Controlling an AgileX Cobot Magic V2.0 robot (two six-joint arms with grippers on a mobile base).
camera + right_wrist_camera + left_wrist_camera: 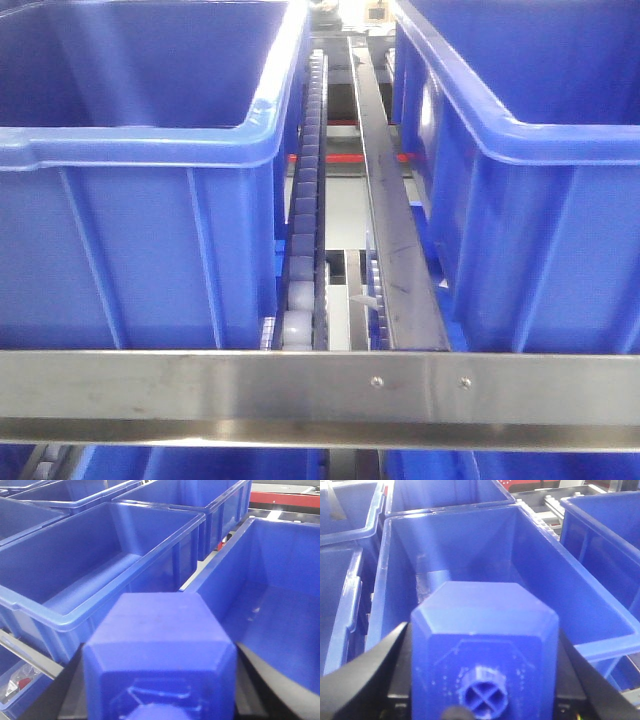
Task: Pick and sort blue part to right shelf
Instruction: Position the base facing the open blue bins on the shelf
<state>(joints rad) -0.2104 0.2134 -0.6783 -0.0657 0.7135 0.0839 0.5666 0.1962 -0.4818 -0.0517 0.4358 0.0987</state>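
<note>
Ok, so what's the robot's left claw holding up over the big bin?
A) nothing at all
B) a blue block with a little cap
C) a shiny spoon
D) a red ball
B: in the left wrist view the blue part, cap toward the camera, sits clamped between the black fingers of the left gripper, above an open blue bin.
</note>
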